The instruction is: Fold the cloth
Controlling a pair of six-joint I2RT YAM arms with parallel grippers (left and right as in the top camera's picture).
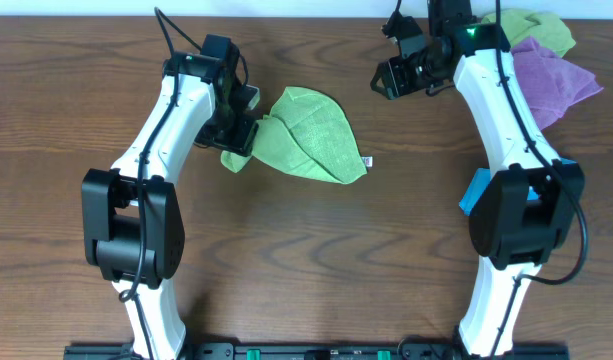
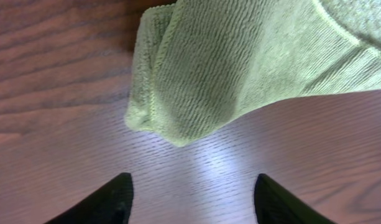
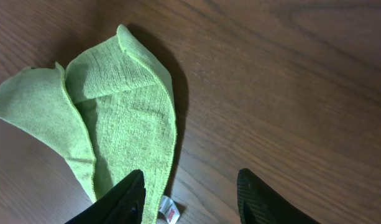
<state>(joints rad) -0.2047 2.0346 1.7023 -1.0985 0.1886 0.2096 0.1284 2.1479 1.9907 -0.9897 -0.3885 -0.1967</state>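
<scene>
We find the lime-green microfibre towel (image 1: 311, 135) lying on the dark brown wood-grain table (image 1: 316, 270), left of centre and between the two arms. It is loosely doubled over itself, not flat, in a rough leaf shape. In the overhead view its long axis runs on a diagonal, from the upper left down to the lower right. The lower-right corner points toward the right arm's side and carries the small white tag (image 1: 367, 161). A smaller bunched lobe points the other way, toward the left arm.

The left gripper (image 1: 236, 130) stands at that bunched end. In its wrist view the two black fingers (image 2: 109, 202) are spread with only bare table between them, and the towel's edge lies just ahead of the tips; we record this gripper as released, grasping nothing.

The right gripper (image 1: 396, 75) is apart from the towel, up and to the right of it. Its fingers (image 3: 265, 199) are likewise parted and hold nothing.

A crumpled purple cloth (image 1: 551, 75) and a second green cloth (image 1: 531, 28) lie at the far right corner, touching each other.
</scene>
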